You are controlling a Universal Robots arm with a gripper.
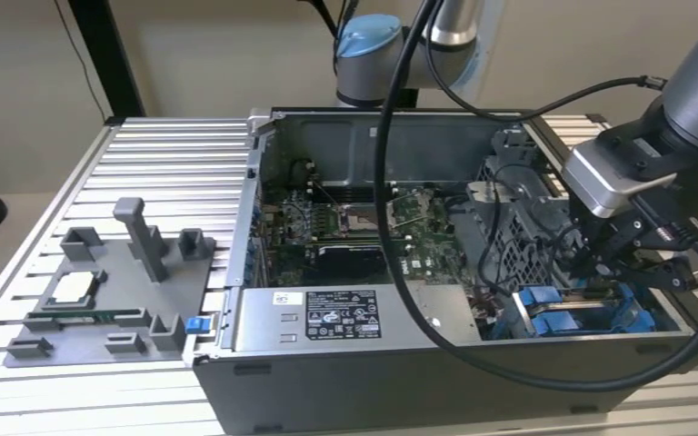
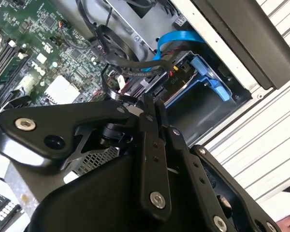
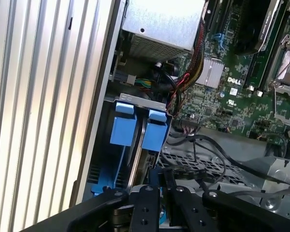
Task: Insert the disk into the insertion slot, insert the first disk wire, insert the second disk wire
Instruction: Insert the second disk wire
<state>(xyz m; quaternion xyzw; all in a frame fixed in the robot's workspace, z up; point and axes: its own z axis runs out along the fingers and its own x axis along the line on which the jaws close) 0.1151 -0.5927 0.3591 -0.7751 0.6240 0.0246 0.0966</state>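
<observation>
- The robot arm's black gripper is reaching down into the open grey PC case, at the corner on the exterior view's right where the drive bay sits.
- The flat silver-beige hard disk in its bright blue plastic carrier frame is sitting edge-on inside the narrow grey sheet-metal insertion slot, with a second blue carrier just beside it; in the exterior view the blue frames are showing low in the bay, so the disk step looks done.
- In the second wrist view the fingers are pressing almost together, and a thin black wire is looping just past their tips toward the back of the drive; whether they are actually pinching a plug cannot be told, since the tips are hiding the contact.
- A light blue flat cable is arching over the drive's connector end, apart from the fingers.
- Judging by this, the work is standing at the wire stage: whether the first wire is seated is not visible.
- A grey plastic fixture tray with upright posts is lying on the ribbed metal counter, well apart from the gripper.
</observation>
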